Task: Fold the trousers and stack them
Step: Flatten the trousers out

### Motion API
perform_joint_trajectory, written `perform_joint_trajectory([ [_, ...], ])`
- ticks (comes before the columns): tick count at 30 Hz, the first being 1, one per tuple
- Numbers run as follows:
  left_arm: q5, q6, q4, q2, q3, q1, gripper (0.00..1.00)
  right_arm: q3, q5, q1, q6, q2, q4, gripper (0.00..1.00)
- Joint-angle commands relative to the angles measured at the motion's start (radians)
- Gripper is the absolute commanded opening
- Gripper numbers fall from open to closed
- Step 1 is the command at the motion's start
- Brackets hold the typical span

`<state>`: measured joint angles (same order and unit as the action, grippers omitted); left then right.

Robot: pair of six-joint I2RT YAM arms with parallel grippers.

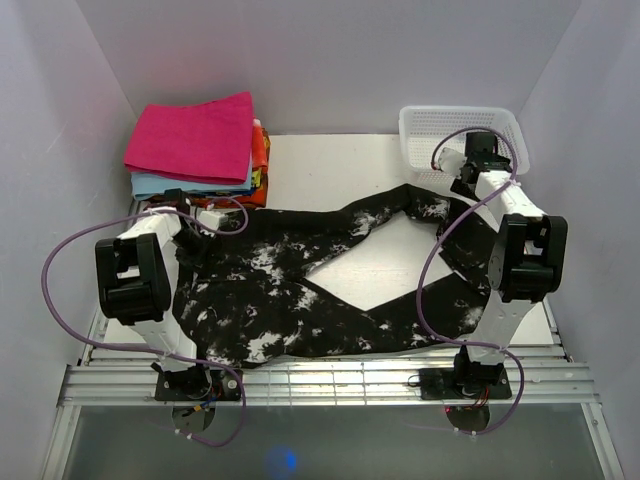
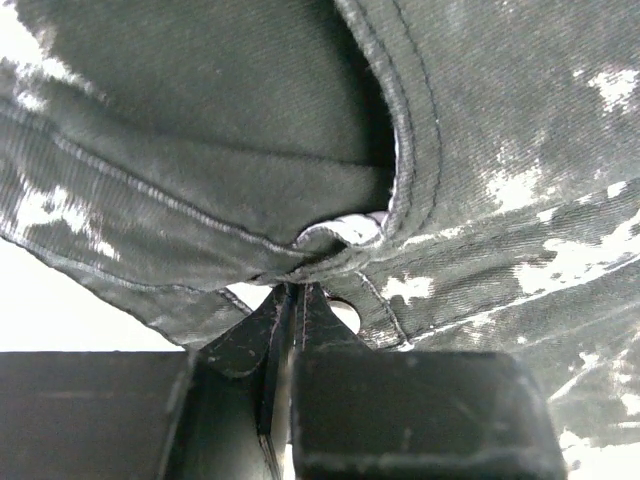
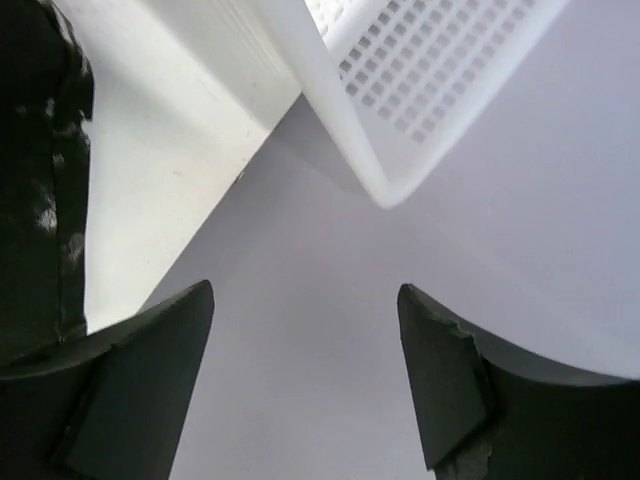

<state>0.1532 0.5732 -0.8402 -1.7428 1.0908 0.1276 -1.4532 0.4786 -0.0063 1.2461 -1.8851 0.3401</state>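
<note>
The black trousers [image 1: 300, 290] with white splotches lie spread across the table, their two legs running right and parting round a bare patch. My left gripper [image 1: 196, 243] is at their left end. In the left wrist view its jaws [image 2: 295, 292] are pinched together on a seamed edge of the trousers [image 2: 250, 150], which fill that view. My right gripper [image 1: 450, 172] hovers above the upper leg's end by the basket. It stands open [image 3: 305, 300] with nothing between its fingers, and a strip of trousers [image 3: 40, 180] shows at the left.
A stack of folded cloths sits at the back left: pink [image 1: 195, 135] on top, light blue [image 1: 160, 185] and orange [image 1: 260, 155] beneath. A white perforated basket [image 1: 455, 125] [image 3: 420, 90] stands at the back right. Pale walls close in three sides.
</note>
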Motion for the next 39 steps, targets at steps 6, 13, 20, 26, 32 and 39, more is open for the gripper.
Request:
perform_joint_trajectory([
  [6, 0.129, 0.004, 0.020, 0.144, 0.073, 0.093, 0.56, -0.084, -0.304, -0.014, -0.229, 0.155, 0.391, 0.85],
  [13, 0.233, -0.067, -0.022, 0.181, 0.067, 0.098, 0.63, 0.094, -0.468, -0.011, -0.246, 0.144, 0.390, 0.72],
  [20, 0.255, -0.098, -0.013, 0.155, -0.011, 0.098, 0.70, 0.186, -0.483, -0.011, -0.277, 0.061, 0.268, 0.72],
  [26, 0.171, -0.087, 0.050, 0.091, -0.075, 0.113, 0.62, 0.281, -0.315, -0.035, -0.237, -0.009, 0.094, 0.45],
  [32, 0.088, 0.011, 0.089, -0.021, -0.075, 0.222, 0.29, 0.237, -0.250, -0.144, -0.183, -0.029, 0.077, 0.31],
  [39, 0.045, 0.100, 0.090, -0.149, 0.069, 0.319, 0.21, 0.182, -0.186, -0.260, -0.068, -0.065, 0.094, 0.32],
])
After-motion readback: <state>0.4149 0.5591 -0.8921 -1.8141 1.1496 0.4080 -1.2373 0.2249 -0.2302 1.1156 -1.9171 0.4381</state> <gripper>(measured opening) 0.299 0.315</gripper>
